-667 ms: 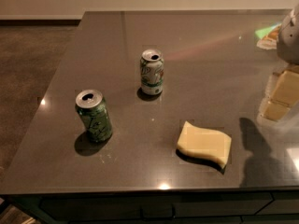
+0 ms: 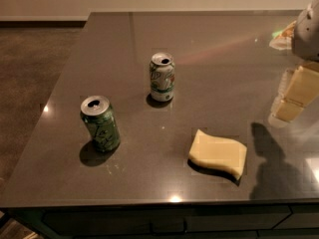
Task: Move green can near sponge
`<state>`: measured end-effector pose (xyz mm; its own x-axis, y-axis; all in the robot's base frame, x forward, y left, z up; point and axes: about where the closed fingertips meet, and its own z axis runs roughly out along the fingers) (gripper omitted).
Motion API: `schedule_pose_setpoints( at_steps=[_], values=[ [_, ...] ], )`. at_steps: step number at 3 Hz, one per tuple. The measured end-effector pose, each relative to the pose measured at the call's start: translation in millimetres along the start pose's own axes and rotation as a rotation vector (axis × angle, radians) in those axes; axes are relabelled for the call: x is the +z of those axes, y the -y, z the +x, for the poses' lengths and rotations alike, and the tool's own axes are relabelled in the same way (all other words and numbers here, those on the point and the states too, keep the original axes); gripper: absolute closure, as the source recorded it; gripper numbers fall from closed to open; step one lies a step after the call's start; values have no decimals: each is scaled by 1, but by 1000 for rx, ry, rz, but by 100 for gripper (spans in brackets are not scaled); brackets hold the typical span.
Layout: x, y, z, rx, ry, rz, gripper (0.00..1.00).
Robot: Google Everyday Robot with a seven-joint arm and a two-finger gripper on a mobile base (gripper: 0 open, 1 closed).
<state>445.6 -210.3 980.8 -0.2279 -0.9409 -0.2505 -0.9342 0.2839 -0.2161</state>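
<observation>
The green can (image 2: 101,123) stands upright on the dark table (image 2: 219,54), at the front left. It is dark green with lighter markings and a silver top. The pale yellow wavy sponge (image 2: 218,154) lies flat at the front, right of centre, well apart from the green can. My gripper (image 2: 295,94) hangs at the right edge of the view, above the table and to the right of and behind the sponge. It touches neither thing.
A white and pale-green can (image 2: 162,77) with red marks stands upright in the middle of the table, behind the sponge and the green can. The table's front edge runs along the bottom of the view and its left edge drops to a brown floor (image 2: 30,63).
The gripper has shifted slightly at the right edge. The cans and the sponge have not moved.
</observation>
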Motion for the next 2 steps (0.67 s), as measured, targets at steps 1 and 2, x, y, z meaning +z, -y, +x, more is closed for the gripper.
schedule_pose_setpoints(
  at_steps=[1,2],
  values=[
    [5,6,-35,-7,113,-42,0],
    [16,-2,-83,-61,227,-78,0]
  ],
)
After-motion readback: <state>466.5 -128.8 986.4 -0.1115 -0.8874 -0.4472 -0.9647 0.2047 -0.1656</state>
